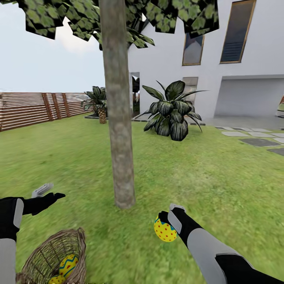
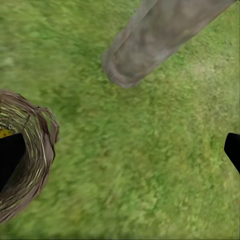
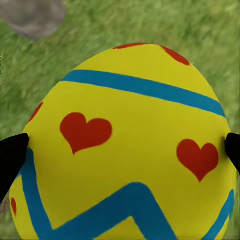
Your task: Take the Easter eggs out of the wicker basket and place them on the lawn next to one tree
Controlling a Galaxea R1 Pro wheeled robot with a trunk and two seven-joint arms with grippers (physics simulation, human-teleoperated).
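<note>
While one egg [image 1: 165, 230] is clamped across its widest part by the right gripper [image 1: 163, 221], just short of the tree [image 1: 120, 157], its smooth, rounded shell is judged slippery; two eggs [image 1: 68, 265] remain in the basket [image 1: 47, 256] below the spread, empty left gripper [image 1: 49, 193].

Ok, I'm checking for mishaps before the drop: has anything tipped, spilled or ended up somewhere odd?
Nothing stands out. The basket sits upright on the grass with two eggs inside, none spilled. The right gripper holds the third egg near the tree; the left gripper is empty.
</note>
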